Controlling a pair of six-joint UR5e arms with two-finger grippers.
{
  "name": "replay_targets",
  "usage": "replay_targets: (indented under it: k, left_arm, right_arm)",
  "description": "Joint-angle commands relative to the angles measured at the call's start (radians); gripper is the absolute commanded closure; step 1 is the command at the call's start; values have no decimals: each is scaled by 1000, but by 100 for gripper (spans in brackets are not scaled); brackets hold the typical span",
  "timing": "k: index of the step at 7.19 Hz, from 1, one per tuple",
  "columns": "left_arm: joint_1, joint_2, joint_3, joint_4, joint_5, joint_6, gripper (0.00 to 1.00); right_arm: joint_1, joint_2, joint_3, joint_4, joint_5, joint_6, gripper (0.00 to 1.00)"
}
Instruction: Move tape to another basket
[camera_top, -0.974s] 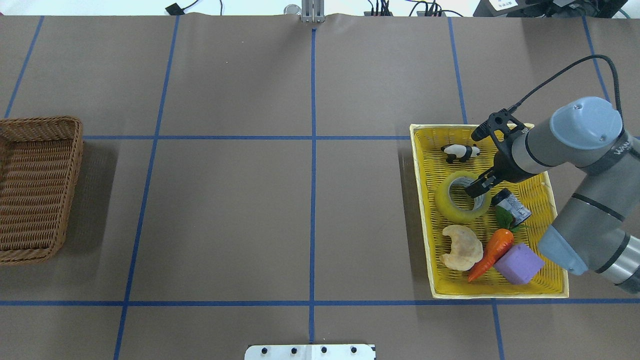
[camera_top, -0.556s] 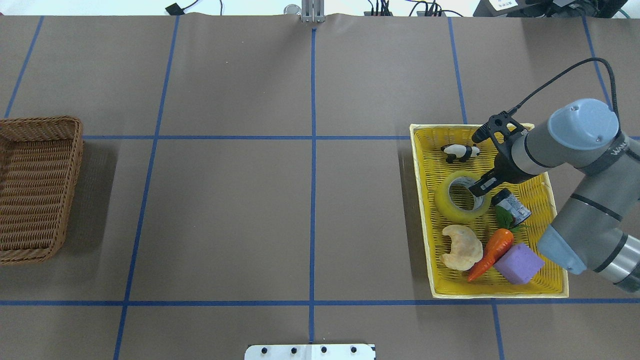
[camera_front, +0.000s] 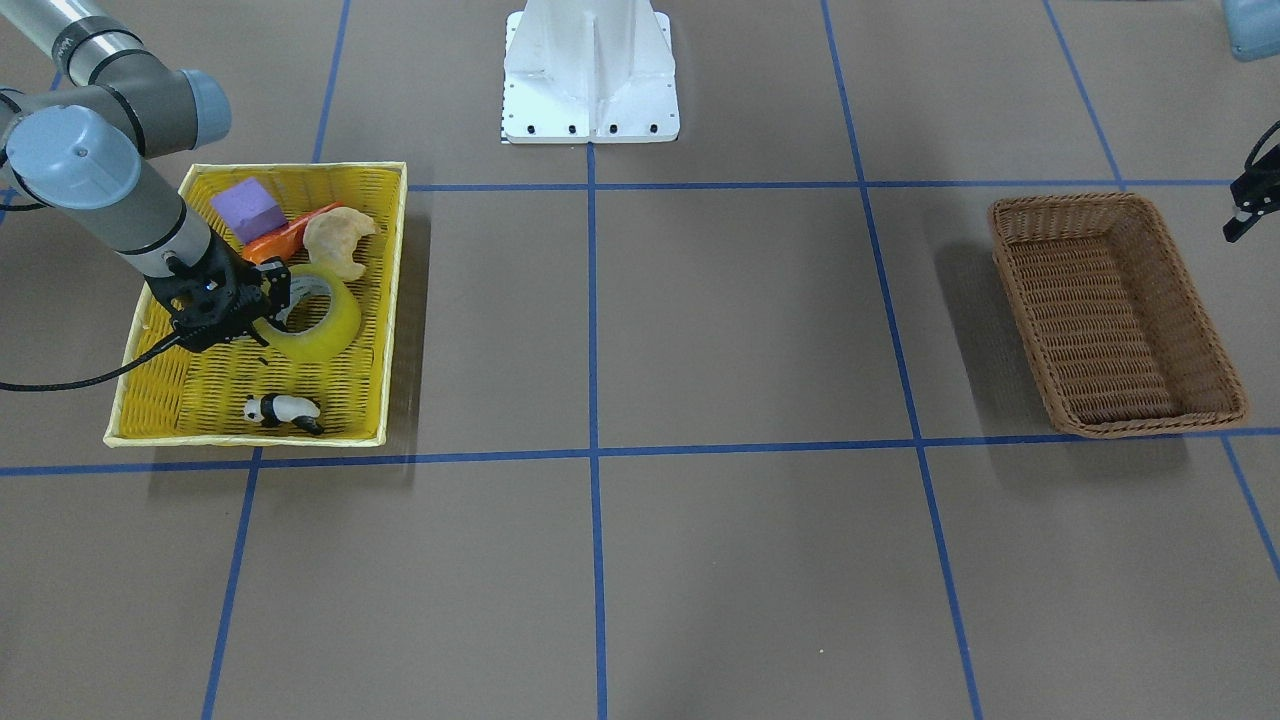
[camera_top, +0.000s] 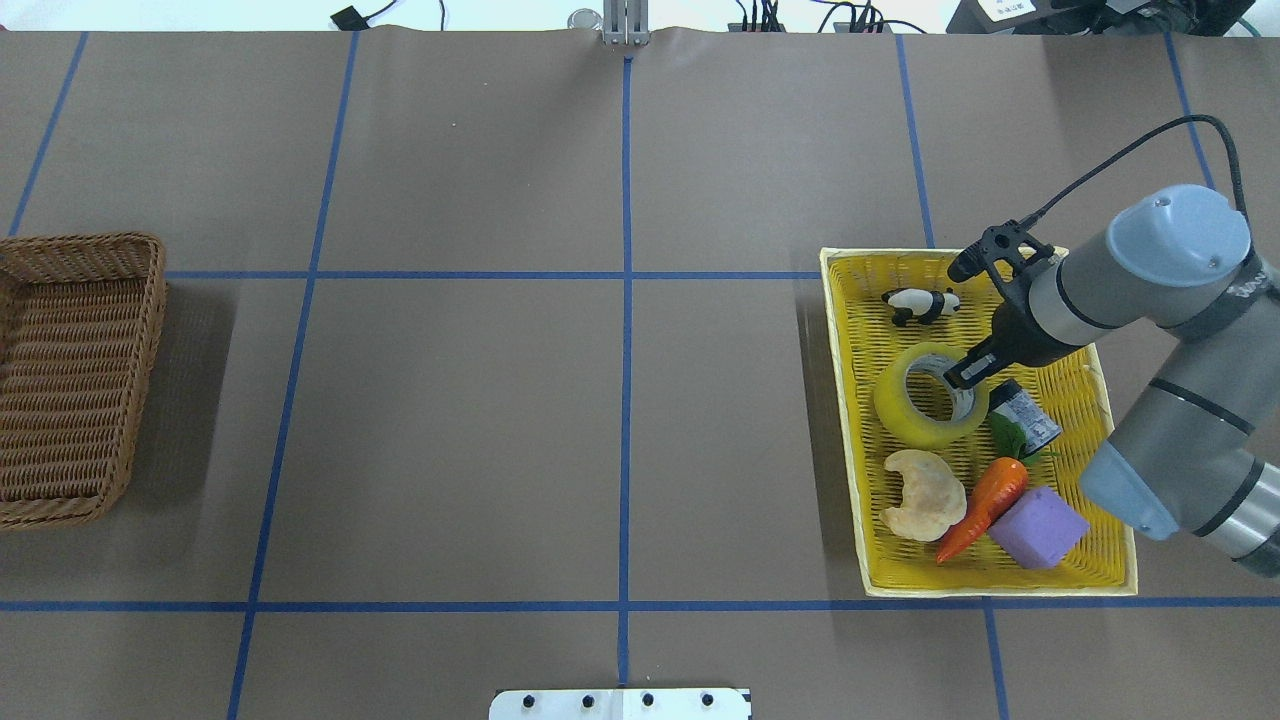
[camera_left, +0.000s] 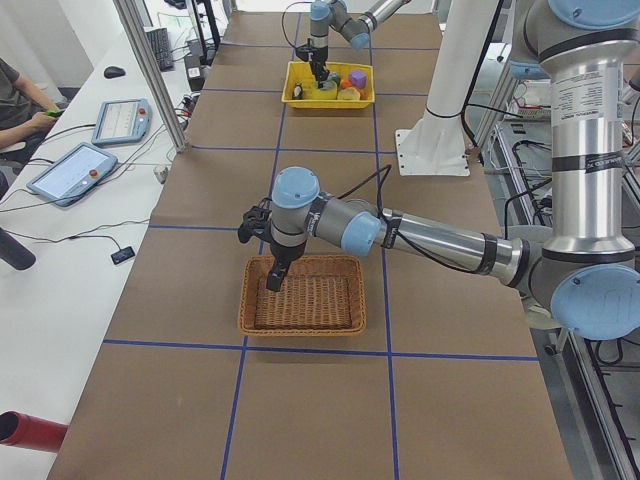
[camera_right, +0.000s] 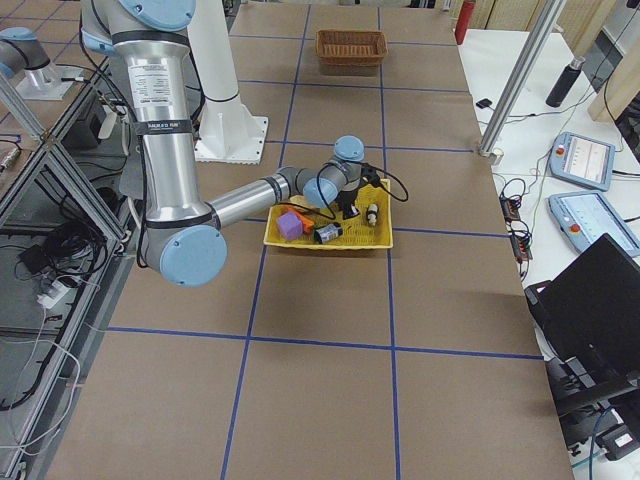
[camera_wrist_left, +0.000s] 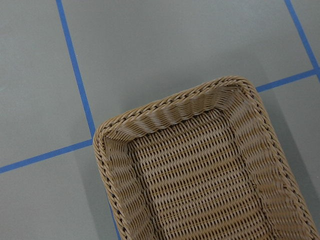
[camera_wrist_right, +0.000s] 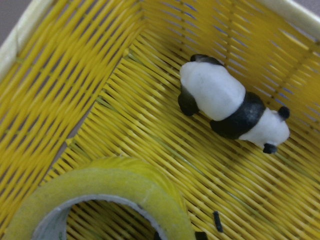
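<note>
The yellow tape (camera_top: 912, 418) lies in the yellow tray (camera_top: 900, 270), ring opening upward, slightly tipped up on the gripper's side in the front-facing view (camera_front: 325, 325). My right gripper (camera_top: 965, 373) is shut on the roll's wall on the side towards my arm, one finger inside the ring. The right wrist view shows the tape's rim (camera_wrist_right: 125, 180) close below. The brown wicker basket (camera_top: 150, 330) stands empty at the table's far left. My left gripper (camera_front: 1240, 215) hovers over the basket's outer end (camera_wrist_left: 170, 107). I cannot tell whether it is open or shut.
The tray also holds a toy panda (camera_top: 922, 303), a silver cylinder (camera_top: 1025, 415), a carrot (camera_top: 985, 505), a purple block (camera_top: 1038, 527) and a pale cracker-like piece (camera_top: 922, 495). The cylinder lies right beside the tape. The robot's white base (camera_front: 590, 70) stands mid-table.
My right gripper's fingers have closed on the tape's wall. The tape has shifted slightly towards my right arm. The basket has not moved.
</note>
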Motion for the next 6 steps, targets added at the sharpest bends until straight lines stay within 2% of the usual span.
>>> replay_targets:
  k: [1, 3, 4, 6]
  left_arm:
    - [2, -4, 0, -3, -9, -29, 2]
    - [176, -36, -2, -148, -1, -386, 2]
    - [216, -69, 6, -223, -10, -498, 2]
    - [314, -183, -5, -254, -12, -711, 2]
  right_arm:
    - [102, 16, 11, -5, 133, 39, 100]
    - [102, 120, 2, -5, 138, 247, 100]
    - [87, 159, 1, 4, 145, 347, 100]
    - [46, 241, 7, 12, 214, 485, 100]
